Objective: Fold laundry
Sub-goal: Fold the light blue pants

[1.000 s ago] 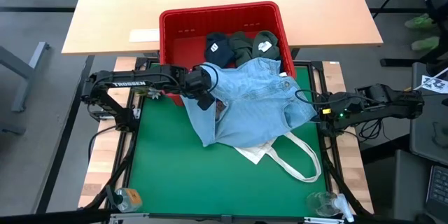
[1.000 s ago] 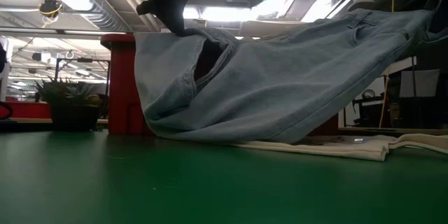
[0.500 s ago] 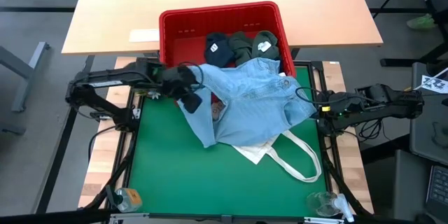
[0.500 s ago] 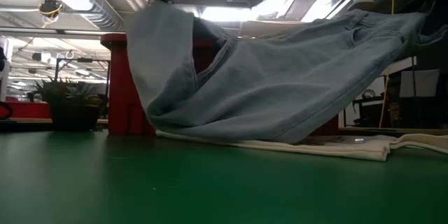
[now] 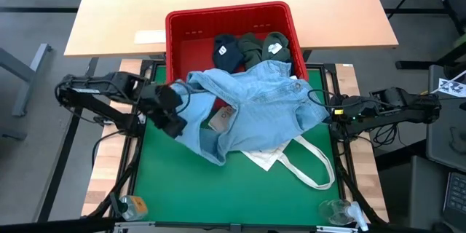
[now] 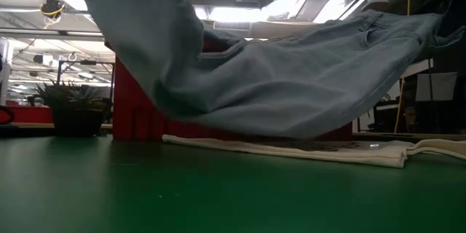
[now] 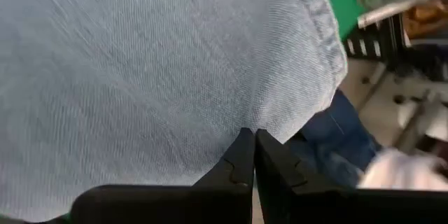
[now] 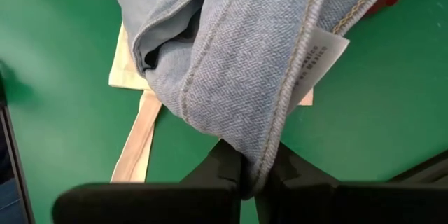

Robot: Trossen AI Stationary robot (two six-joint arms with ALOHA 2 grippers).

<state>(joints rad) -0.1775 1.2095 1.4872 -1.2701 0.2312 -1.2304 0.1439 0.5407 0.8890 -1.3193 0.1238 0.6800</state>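
The biggest risk looks like the denim garment (image 5: 251, 109) slipping free, since each hand has only a thin bite of cloth: the left hand (image 7: 249, 157) is pinched shut on the very hem edge, and the right hand (image 8: 253, 175) is clamped on a folded seam by the care label (image 8: 315, 59). If the arms spread further, I judge the left corner could pull out and the cloth would drop in a heap. A second risk is the white tote bag (image 5: 295, 162) lying under the denim on the green tabletop (image 5: 182, 189); its long handle could drag along if the garment is lowered and slid. The far part of the cloth also lies close to the red basket (image 5: 189, 29), and by the high view seems to hang over its near rim, so it may snag there. The garment itself is pale blue denim, soft and crumpled, with orange stitching showing. It hangs slung between the two hands, off the tabletop in the low view, its middle sagging low over the tote. Navy and olive garments (image 5: 251, 49) lie in the basket, not yet folded
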